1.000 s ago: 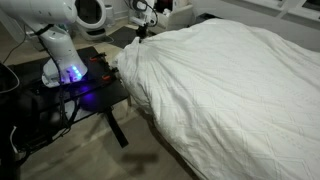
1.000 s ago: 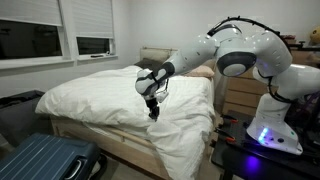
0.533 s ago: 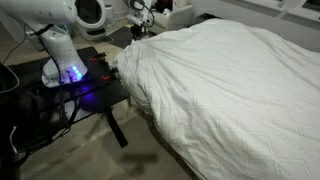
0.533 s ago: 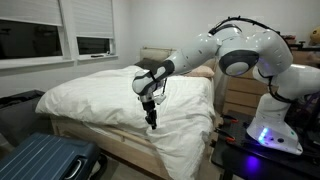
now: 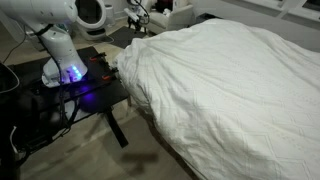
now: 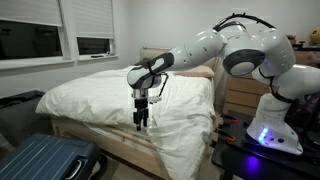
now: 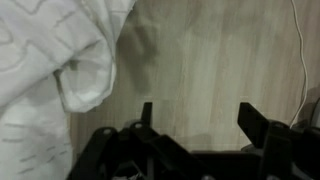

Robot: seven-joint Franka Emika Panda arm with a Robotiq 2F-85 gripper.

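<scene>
A white duvet (image 6: 100,95) (image 5: 135,65) covers the bed, and its corner hangs over the side near the robot. My gripper (image 6: 141,121) points down just off the duvet's hanging edge and is open, with nothing between its fingers. In the wrist view the two fingertips (image 7: 147,108) stand wide apart over the wooden floor. A rounded fold of the duvet (image 7: 85,80) lies to their left, apart from them. In an exterior view the gripper (image 5: 137,22) shows small at the bed's far corner.
A blue suitcase (image 6: 45,160) lies on the floor by the bed's foot. The arm's base with a blue light (image 5: 70,72) stands on a black table (image 5: 95,95) beside the bed. A wooden dresser (image 6: 238,95) and a headboard (image 6: 152,53) are behind.
The gripper went from shut on the duvet's edge to open and let the fabric go. It moved up and outward along the bed's side.
</scene>
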